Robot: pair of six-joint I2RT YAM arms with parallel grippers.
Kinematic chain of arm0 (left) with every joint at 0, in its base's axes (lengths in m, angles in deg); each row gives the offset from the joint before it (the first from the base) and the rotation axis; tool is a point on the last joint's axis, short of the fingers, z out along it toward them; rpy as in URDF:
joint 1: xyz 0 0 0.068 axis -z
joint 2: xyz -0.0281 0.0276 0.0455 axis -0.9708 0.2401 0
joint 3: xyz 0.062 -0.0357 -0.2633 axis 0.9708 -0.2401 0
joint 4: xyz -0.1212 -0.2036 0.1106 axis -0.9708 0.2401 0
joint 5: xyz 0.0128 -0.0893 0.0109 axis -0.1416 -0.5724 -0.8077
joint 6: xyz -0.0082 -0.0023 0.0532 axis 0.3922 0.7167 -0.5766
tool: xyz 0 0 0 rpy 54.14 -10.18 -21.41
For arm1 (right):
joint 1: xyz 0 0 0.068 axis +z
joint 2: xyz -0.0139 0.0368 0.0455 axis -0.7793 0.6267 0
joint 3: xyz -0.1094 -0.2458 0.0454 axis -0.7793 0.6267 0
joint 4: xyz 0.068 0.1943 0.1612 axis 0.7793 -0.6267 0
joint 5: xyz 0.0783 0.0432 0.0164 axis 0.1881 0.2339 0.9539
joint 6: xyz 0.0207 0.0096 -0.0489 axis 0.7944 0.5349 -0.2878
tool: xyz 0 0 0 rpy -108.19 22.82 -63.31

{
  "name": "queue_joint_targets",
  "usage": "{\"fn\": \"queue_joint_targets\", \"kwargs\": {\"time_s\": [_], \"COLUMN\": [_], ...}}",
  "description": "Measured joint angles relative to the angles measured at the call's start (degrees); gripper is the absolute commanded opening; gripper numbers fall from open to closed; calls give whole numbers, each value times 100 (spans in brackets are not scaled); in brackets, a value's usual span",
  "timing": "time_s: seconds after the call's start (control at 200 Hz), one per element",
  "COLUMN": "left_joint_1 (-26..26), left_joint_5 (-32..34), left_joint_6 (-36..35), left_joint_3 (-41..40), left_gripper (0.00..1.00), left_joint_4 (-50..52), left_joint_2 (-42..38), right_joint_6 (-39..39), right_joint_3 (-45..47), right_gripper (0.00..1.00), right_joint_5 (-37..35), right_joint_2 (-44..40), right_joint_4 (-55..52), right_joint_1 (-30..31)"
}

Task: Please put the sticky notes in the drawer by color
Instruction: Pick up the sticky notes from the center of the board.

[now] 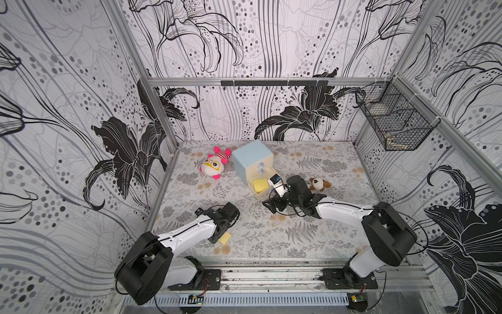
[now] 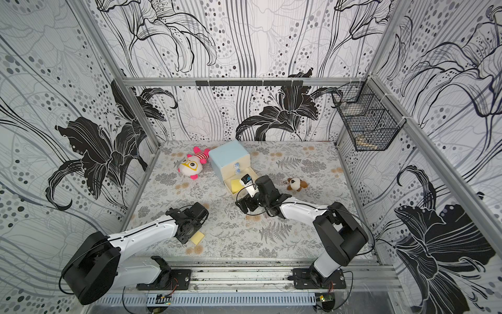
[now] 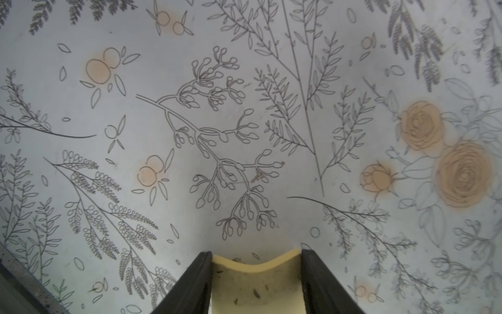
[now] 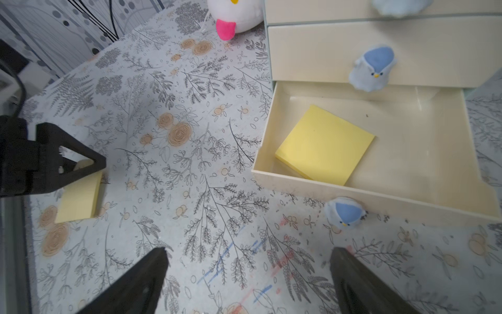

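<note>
My left gripper (image 3: pixel 256 254) is shut on a yellow sticky note pad (image 3: pixel 255 288), which bows between the two fingers. In both top views this pad (image 1: pixel 226 238) (image 2: pixel 197 238) sticks out from under the left gripper (image 1: pixel 220 236) near the table's front left. The right wrist view shows it low over the table (image 4: pixel 78 201). The pale blue drawer chest (image 1: pixel 251 157) stands at the back middle with its bottom drawer (image 4: pixel 285 182) pulled out. A second yellow pad (image 4: pixel 326 146) (image 1: pixel 260 185) lies inside. My right gripper (image 4: pixel 248 251) (image 1: pixel 271 206) hangs open and empty just in front of that drawer.
A pink and white plush (image 1: pixel 214 164) lies left of the chest. A small brown and white plush (image 1: pixel 320 184) lies to its right, beside my right arm. A black wire basket (image 1: pixel 394 122) hangs on the right wall. Bird-shaped knobs (image 4: pixel 373 68) stick out from the drawer fronts.
</note>
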Motion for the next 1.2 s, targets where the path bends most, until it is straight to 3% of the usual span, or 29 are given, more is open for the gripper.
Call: {"fn": "queue_joint_targets", "kwargs": {"time_s": [0.356, 0.691, 1.202], "left_joint_1": [-118, -122, -122], "left_joint_5": [-170, -450, -861], "left_joint_6": [-437, -881, -1008], "left_joint_3": [767, 1333, 1478], "left_gripper": [56, 55, 55], "left_joint_4": [-387, -1032, -1637], "left_joint_2": [162, 531, 605], "right_joint_6": [1628, 2745, 3346], "right_joint_3": [527, 527, 168], "right_gripper": [99, 97, 66], "right_joint_5": [1062, 1762, 2286], "right_joint_2": [22, 734, 1259], "right_joint_4": [1193, 2227, 2719], "right_joint_1": [234, 516, 546]}}
